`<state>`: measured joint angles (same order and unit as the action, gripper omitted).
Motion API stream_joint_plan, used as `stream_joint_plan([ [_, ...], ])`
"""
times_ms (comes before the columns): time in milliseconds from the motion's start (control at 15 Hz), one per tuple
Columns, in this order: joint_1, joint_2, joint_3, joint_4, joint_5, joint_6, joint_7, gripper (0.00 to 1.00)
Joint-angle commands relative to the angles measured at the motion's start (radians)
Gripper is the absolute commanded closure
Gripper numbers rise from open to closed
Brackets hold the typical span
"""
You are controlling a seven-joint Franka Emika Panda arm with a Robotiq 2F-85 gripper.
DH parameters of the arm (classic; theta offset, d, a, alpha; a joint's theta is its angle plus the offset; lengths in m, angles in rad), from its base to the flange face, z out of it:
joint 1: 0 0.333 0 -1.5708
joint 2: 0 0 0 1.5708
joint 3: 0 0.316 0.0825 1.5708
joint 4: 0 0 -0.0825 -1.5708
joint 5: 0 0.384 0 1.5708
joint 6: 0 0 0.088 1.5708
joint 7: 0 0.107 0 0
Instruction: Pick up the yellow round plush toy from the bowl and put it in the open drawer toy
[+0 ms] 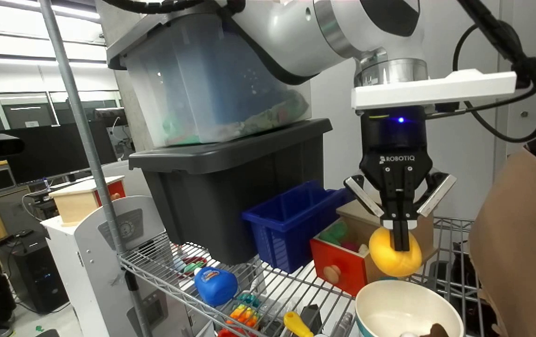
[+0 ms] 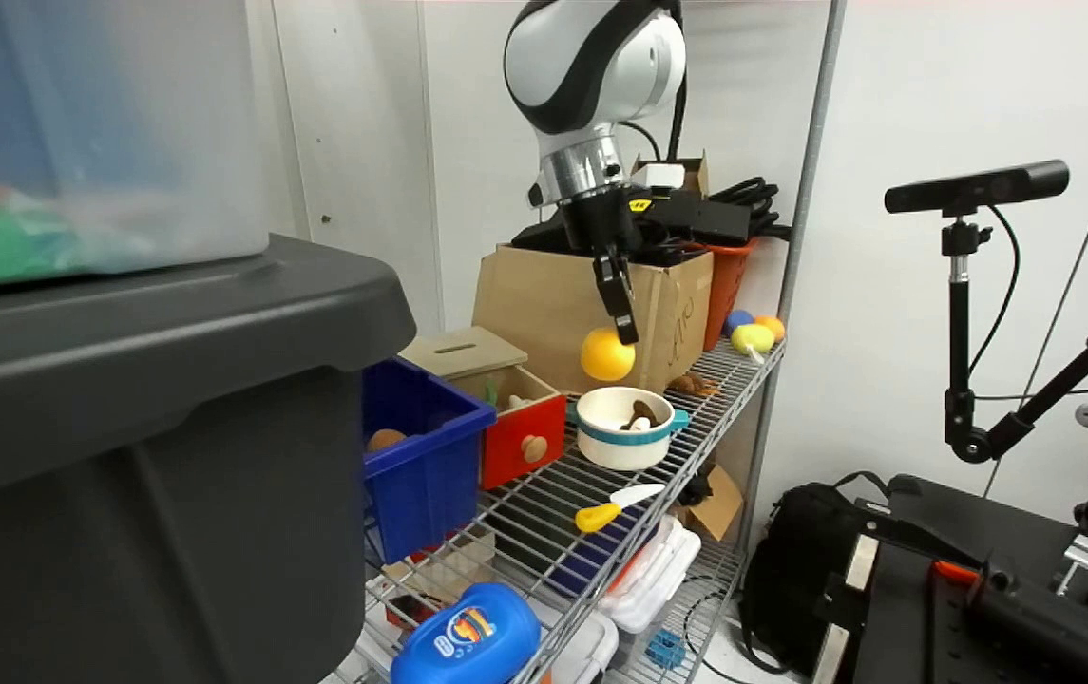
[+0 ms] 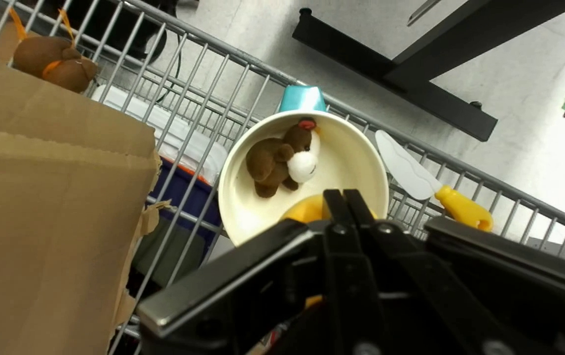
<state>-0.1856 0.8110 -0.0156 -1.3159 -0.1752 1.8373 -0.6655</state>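
Yellow toy (image 1: 395, 263), one, in one pincer (image 1: 400, 246).

Wire shelf (image 2: 539, 499) carries bowl (image 2: 624, 453), open drawer toy (image 2: 506, 446), blue bin (image 2: 429, 508) and cardboard box (image 2: 544, 296). Toy knife (image 2: 599, 517) lies near bowl.

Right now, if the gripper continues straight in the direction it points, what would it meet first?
The gripper points down, so the yellow plush toy it holds would probably meet the bowl first; exactly where on it, I cannot tell.
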Motion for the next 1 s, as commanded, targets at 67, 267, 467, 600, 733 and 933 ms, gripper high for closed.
stream_joint_plan([
  [67,0.025,-0.008,-0.014,0.064,-0.041,-0.078,-0.001,0.99],
  [267,0.032,0.019,-0.013,0.138,-0.056,-0.114,-0.013,0.99],
  [467,0.038,0.044,-0.009,0.202,-0.063,-0.134,-0.025,0.99],
  [600,0.044,0.066,-0.006,0.247,-0.061,-0.142,-0.033,0.99],
  [733,0.052,0.093,-0.004,0.291,-0.059,-0.145,-0.039,0.99],
  [933,0.066,0.128,-0.002,0.344,-0.056,-0.154,-0.043,0.99],
])
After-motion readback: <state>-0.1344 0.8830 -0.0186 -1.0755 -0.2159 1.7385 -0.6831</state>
